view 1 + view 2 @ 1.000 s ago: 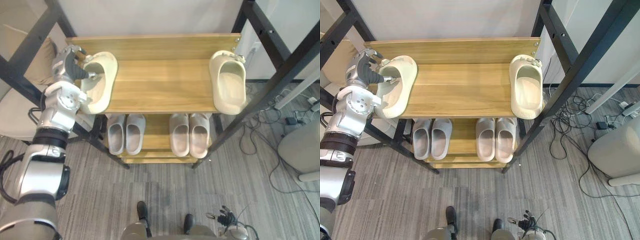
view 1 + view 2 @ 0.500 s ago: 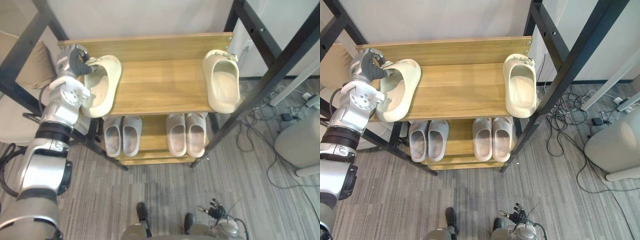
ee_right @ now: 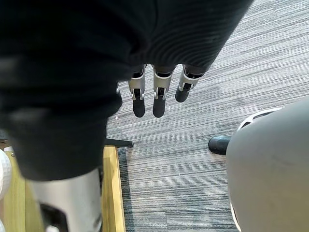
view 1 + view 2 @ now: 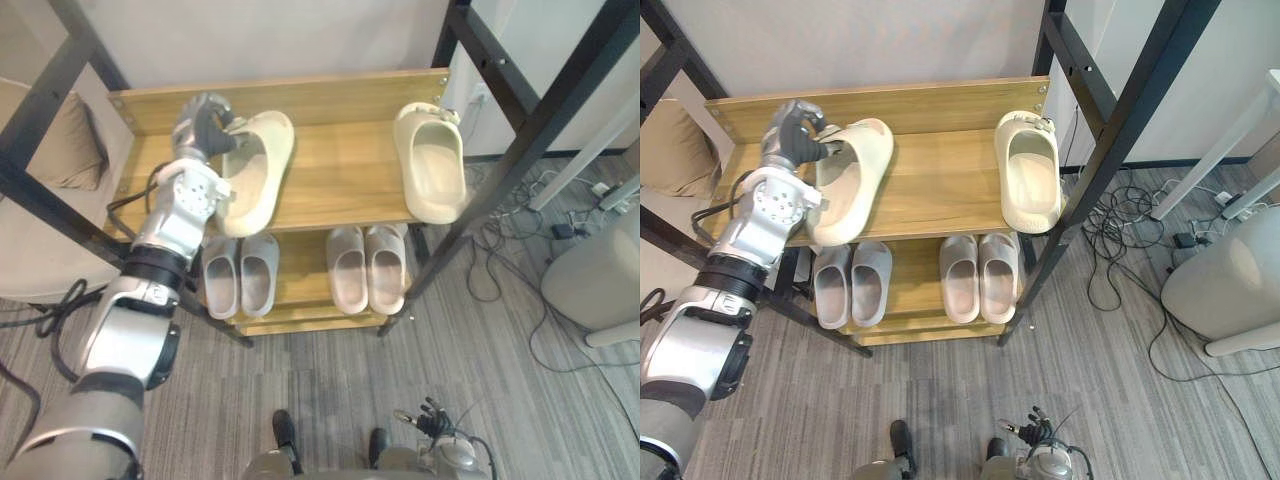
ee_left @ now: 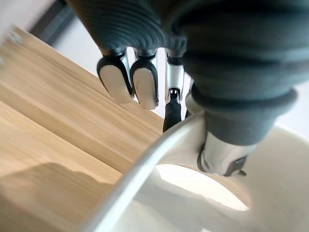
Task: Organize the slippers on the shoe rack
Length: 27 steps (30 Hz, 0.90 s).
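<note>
A: Left hand (image 4: 205, 125) – what's it doing?

B: It's clamped on the cream slipper (image 4: 255, 170). My fingers (image 5: 130, 82) curl over the rim at its far end, and my thumb is down inside the opening. It's a pinch on the side wall, not a grab round the whole shoe.

A: Where's the slipper?

B: On the top shelf (image 4: 340, 170) of the shoe rack, left of the middle. Its far end is near the back edge and its near end reaches the front edge. It looks tipped toward me, but I can't tell if the sole is flat on the wood.

A: And its mate?

B: The second cream slipper (image 4: 430, 165) lies at the right end of the same shelf, well apart from mine. Two pairs of grey slippers (image 4: 240, 275) sit on the lower shelf.

A: How will it handle?

B: I'd say it's moulded foam – light, with a bit of give and nothing to break. The smooth skin may slide on the wood, so it should drag easily. The rim is thick enough to pinch, but the wall could flex and let the shoe swing. A hold nearer the middle of the side would steady it.

A: Right hand (image 3: 154, 99)?

B: It's idle, with the fingers straight and apart, hanging over the floor (image 3: 251, 87).
</note>
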Tool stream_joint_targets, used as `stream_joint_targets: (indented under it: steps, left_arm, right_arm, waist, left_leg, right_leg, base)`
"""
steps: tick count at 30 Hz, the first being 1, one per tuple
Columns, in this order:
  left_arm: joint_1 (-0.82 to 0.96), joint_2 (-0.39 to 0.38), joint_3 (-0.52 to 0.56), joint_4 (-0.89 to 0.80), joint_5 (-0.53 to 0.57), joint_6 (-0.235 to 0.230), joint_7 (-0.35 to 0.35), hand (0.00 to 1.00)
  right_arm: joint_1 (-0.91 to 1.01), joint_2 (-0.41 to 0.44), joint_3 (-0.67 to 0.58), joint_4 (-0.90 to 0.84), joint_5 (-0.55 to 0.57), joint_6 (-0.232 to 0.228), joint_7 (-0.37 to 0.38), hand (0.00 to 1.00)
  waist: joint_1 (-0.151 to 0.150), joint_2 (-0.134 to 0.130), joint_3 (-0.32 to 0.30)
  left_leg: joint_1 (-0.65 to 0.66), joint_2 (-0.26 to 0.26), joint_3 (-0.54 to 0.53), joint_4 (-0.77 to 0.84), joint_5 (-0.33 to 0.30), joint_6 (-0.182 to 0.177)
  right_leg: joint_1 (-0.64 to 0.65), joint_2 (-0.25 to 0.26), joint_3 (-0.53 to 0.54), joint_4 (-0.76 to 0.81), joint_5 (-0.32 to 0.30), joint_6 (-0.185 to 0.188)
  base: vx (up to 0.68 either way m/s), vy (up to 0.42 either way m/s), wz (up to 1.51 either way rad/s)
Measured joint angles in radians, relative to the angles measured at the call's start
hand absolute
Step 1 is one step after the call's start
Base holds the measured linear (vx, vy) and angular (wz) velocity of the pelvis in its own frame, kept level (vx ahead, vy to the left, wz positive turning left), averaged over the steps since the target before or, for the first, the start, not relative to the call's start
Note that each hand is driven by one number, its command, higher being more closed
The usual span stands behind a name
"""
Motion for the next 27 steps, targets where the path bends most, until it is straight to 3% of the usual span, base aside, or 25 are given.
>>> stream_joint_targets:
  steps: [12,19,20,27]
  left_arm:
    - [-0.079,-0.115,-0.032,0.086,-0.001,0.001,0.014,1.00]
    - [-0.103,-0.154,-0.028,0.086,-0.001,0.008,0.021,1.00]
    - [-0.104,-0.163,-0.026,0.088,-0.001,0.011,0.025,0.00]
    - [-0.104,-0.203,-0.015,0.098,-0.017,0.024,0.030,0.00]
  right_arm:
    - [0.001,0.005,-0.080,-0.017,0.033,-0.001,-0.016,0.00]
    - [0.014,0.013,-0.140,-0.041,0.036,0.000,-0.026,0.00]
    - [0.023,0.024,-0.145,-0.056,0.045,-0.001,-0.027,0.00]
    - [0.036,0.040,-0.160,-0.078,0.053,-0.003,-0.027,0.00]
  waist:
    - [-0.029,0.027,0.006]
    - [-0.029,0.044,-0.004]
    - [-0.029,0.044,-0.004]
    - [-0.024,0.044,-0.006]
  left_leg:
    - [0.017,0.003,0.052,-0.005,0.000,0.000]
    - [-0.005,0.007,0.075,0.000,0.002,0.002]
    - [-0.006,0.009,0.075,0.000,0.003,0.002]
    - [-0.019,0.017,0.073,-0.004,0.007,0.009]
  right_leg:
    - [-0.007,0.001,0.055,-0.018,0.024,-0.004]
    - [-0.052,0.001,0.112,-0.010,0.043,0.001]
    - [-0.057,0.002,0.112,-0.003,0.043,0.001]
    - [-0.078,0.007,0.109,0.018,0.047,0.000]
  base:
    - [-0.02,0.012,-0.14]
    - [-0.01,0.005,-0.21]
    - [-0.04,0.001,-0.01]
    - [-0.07,0.003,0.01]
